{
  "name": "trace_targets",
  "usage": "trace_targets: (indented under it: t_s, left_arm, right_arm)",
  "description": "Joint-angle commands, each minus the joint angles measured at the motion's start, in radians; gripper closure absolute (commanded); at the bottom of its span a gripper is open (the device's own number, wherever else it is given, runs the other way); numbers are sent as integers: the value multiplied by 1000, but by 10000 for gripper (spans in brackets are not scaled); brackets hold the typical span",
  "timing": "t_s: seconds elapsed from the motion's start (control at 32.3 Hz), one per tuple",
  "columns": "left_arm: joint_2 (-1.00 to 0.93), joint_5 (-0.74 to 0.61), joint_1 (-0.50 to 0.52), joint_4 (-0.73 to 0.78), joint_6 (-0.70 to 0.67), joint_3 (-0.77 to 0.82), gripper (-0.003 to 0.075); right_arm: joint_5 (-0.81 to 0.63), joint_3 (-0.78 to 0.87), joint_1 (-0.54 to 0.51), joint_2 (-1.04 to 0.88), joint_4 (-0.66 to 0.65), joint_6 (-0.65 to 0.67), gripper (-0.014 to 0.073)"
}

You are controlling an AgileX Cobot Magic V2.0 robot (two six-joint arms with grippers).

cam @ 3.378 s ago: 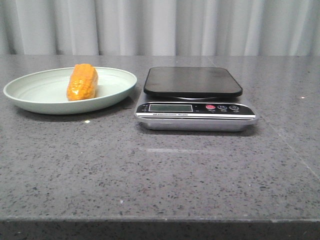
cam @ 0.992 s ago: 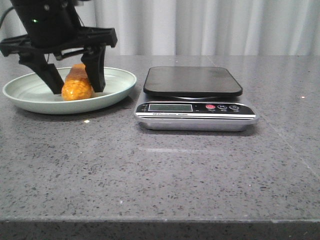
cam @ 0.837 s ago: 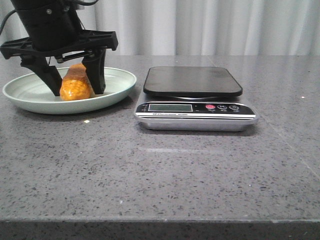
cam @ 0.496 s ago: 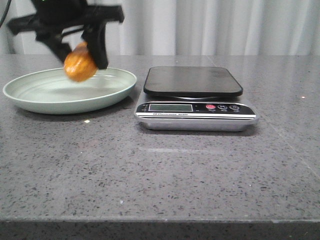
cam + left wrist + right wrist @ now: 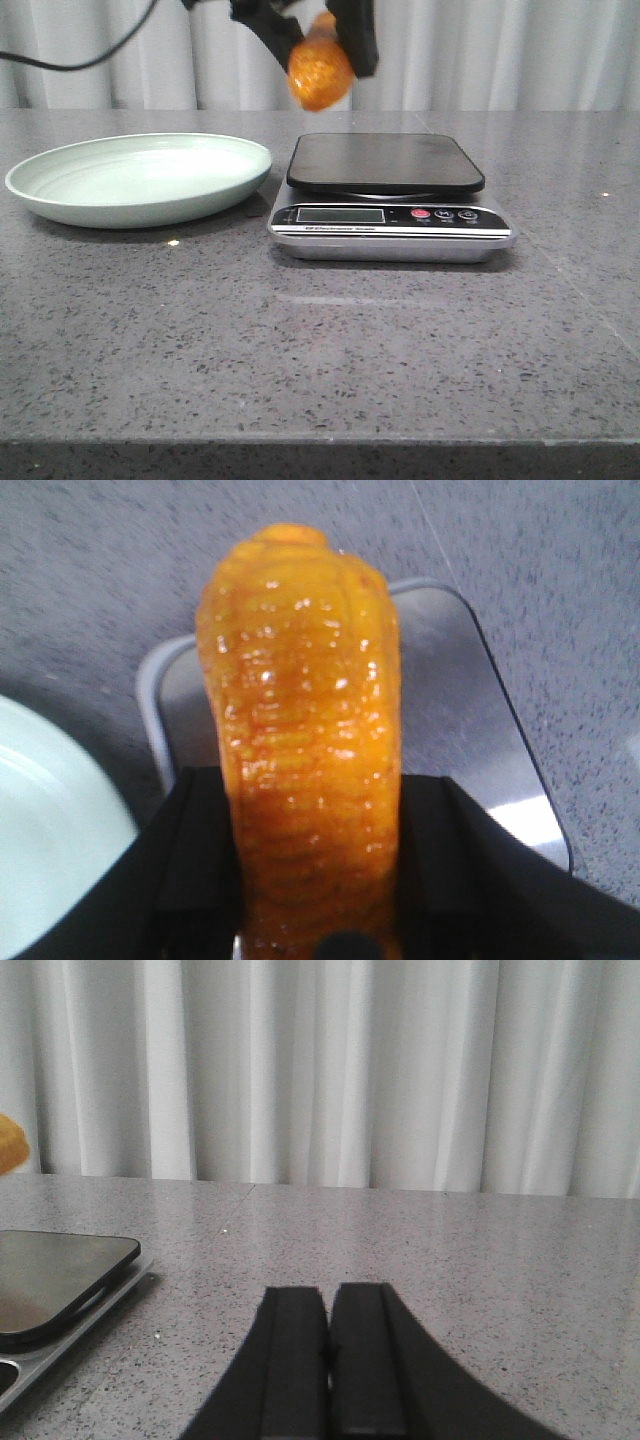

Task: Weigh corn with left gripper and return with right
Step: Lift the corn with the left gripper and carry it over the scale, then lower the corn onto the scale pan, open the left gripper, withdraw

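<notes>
Holding the corn (image 5: 320, 70) aloft above your kitchen scale (image 5: 390, 200), left gripper (image 5: 318, 30) clamped on it, pale green plate (image 5: 140, 180) beside, right gripper (image 5: 325, 1360) fingers pressed together, holding nothing.

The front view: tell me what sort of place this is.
Probably a test bench staged as a kitchen counter: a speckled grey stone table, a digital scale, a pale green plate and white curtains behind.
</notes>
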Motion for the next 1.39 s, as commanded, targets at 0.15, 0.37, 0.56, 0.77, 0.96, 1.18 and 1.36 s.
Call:
trace_targets:
  t_s: [0.15, 0.37, 0.56, 0.77, 0.96, 1.18, 1.36]
  left_arm:
    - [19, -21, -47, -12, -14, -66, 455]
    - [40, 13, -47, -19, -19, -66, 291]
    - [40, 5, -47, -19, -19, -82, 180]
    - [40, 25, -45, -6, -19, -163, 155]
    - [35, 63, -45, 9, -12, -265, 155]
    - [-35, 129, -45, 77, 42, -244, 192]
    - [-148, 102, -45, 161, 42, -124, 339]
  right_arm:
    - [-85, -9, -5, -16, 1, -5, 442]
    - [-85, -9, -5, -16, 1, -5, 442]
    - [-85, -9, -5, -16, 1, -5, 442]
    - [-85, -9, -5, -16, 1, -5, 442]
    - [-85, -9, -5, -16, 1, -5, 442]
    - [-85, -9, -5, -16, 1, -5, 442]
    - [-85, -9, -5, -16, 1, -5, 442]
